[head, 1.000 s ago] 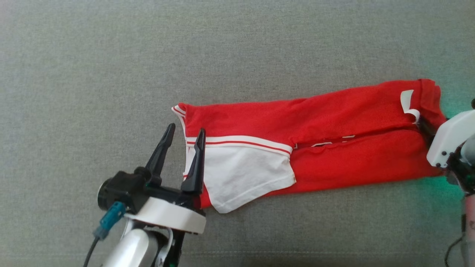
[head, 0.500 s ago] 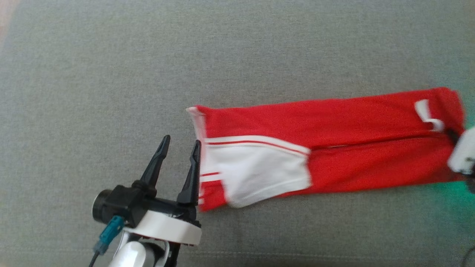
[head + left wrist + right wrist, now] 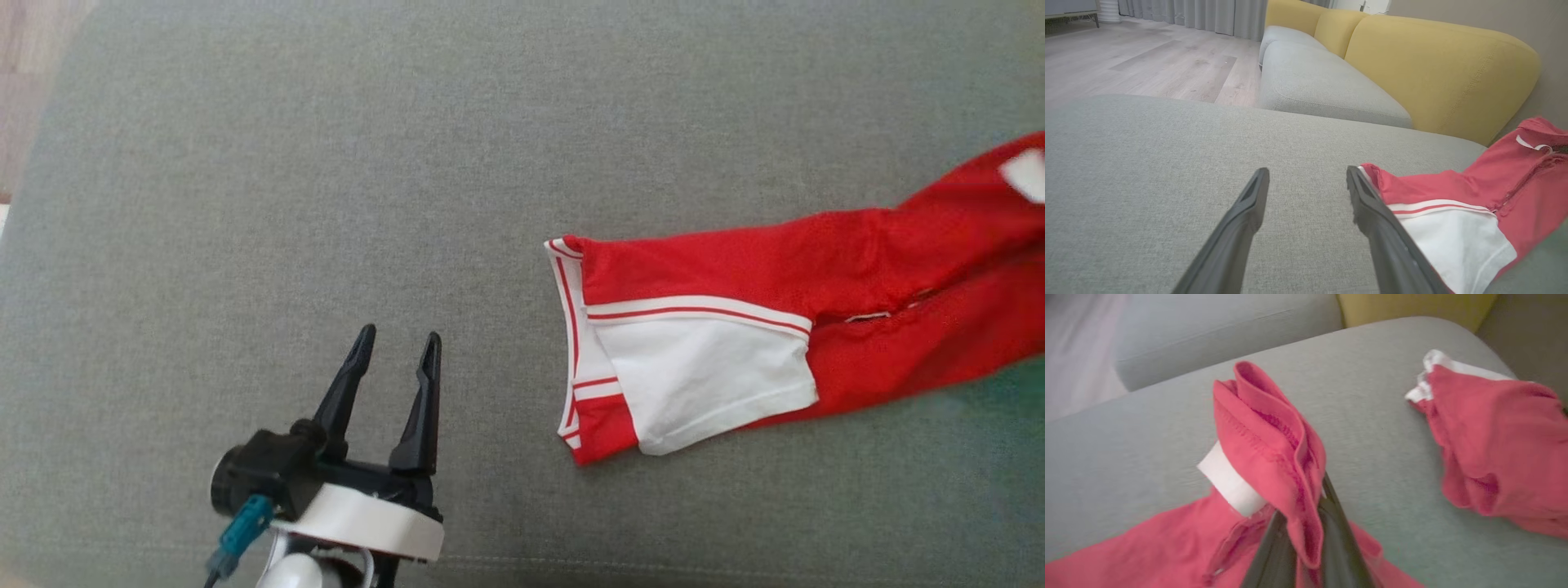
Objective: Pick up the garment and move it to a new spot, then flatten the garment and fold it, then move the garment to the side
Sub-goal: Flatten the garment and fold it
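The grey cushion (image 3: 326,163) lies bare over its left and far parts, with a clear strip between the left gripper (image 3: 400,332) and the hem of the garment (image 3: 735,269). The garment covers the right side. In the left wrist view a yellow backrest (image 3: 1437,73) rises beyond it on the right.

Left gripper (image 3: 400,333): black tapered fingers (image 3: 420,408), white collar (image 3: 363,523), teal plug (image 3: 245,527), seemingly silver forearm (image 3: 298,574).

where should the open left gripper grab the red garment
Probably the striped hem of the garment, at its near corner. Come from the side of the left gripper, fingers sliding low along the cushion: that edge lies flat, faces the gripper, and nothing covers it.
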{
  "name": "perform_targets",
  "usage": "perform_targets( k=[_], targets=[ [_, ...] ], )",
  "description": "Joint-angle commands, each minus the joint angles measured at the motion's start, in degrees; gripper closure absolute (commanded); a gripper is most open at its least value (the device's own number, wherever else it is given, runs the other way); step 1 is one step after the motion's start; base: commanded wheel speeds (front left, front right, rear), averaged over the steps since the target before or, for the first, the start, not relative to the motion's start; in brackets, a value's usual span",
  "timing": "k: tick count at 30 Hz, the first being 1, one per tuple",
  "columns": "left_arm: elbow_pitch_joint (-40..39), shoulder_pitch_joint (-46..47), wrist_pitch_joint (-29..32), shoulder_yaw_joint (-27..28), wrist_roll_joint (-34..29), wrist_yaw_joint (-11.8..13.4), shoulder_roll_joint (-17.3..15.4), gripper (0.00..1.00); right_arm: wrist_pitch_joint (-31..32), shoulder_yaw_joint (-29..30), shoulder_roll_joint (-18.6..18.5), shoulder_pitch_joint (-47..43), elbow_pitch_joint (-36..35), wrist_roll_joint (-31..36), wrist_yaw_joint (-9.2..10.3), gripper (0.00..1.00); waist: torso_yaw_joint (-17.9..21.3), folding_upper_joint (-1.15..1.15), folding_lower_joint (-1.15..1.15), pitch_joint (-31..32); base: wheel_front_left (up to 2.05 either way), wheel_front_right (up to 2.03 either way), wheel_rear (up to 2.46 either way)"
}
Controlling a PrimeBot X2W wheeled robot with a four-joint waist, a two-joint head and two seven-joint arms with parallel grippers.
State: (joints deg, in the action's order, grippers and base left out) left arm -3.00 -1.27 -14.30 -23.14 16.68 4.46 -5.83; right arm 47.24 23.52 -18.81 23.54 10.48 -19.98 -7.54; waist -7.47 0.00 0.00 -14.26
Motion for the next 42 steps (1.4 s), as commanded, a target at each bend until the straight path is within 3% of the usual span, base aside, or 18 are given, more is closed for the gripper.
perform_targets(
  k=[1, 7, 12, 18, 24, 32, 42],
  targets=[
    [-1.3, 0.3, -0.7, 2.5, -0.7, -0.3, 0.5, 0.0, 1.9, -2.1, 0.9, -1.7, -5.0, -2.0, 0.05, 1.0, 0.4, 0.0, 0.0, 0.6, 0.0, 0.0, 0.0],
    [-0.3, -0.5, -0.7, 3.8, -1.4, -0.9, 0.9, 0.0, 7.0, -10.9, 9.5, -7.7, -18.9, -7.9, 0.05, 1.0, 2.1, 0.0, 0.0, 1.2, 0.0, 0.0, 0.0],
    [0.6, -0.4, -0.7, 4.3, -1.9, -1.4, 1.1, 0.0, 5.1, -20.5, 15.1, -8.8, -21.3, -10.6, 0.05, 1.0, 3.5, 0.0, 0.0, 1.2, 0.0, 0.0, 0.0],
    [2.0, 0.3, -0.7, 4.0, -2.4, -2.0, 1.4, 0.0, -3.8, -33.1, 15.9, -9.3, -14.9, -17.5, 0.05, 1.0, 3.4, 0.0, 0.0, 1.3, 0.0, 0.0, 0.0],
    [3.2, 0.0, -0.7, 4.4, -2.6, -2.2, 1.6, 0.0, -14.5, -41.4, 15.9, -6.4, -6.0, -23.1, 0.05, 1.0, 2.9, 0.0, 0.0, 1.3, 0.0, 0.0, 0.0],
    [4.5, 0.1, -0.7, 3.4, -2.8, -2.5, 2.0, 0.0, -23.9, -48.9, 15.9, 0.1, 3.7, -30.1, 0.05, 1.0, 1.9, 0.0, 0.0, 1.0, 0.0, 0.0, 0.0],
    [5.5, 0.0, -0.7, 3.2, -2.4, -2.3, 2.5, 0.0, -28.5, -54.5, 15.9, 5.2, 12.9, -33.6, 0.05, 1.0, 0.9, 0.0, 0.0, 1.6, 0.0, 0.0, 0.0]
  ],
)
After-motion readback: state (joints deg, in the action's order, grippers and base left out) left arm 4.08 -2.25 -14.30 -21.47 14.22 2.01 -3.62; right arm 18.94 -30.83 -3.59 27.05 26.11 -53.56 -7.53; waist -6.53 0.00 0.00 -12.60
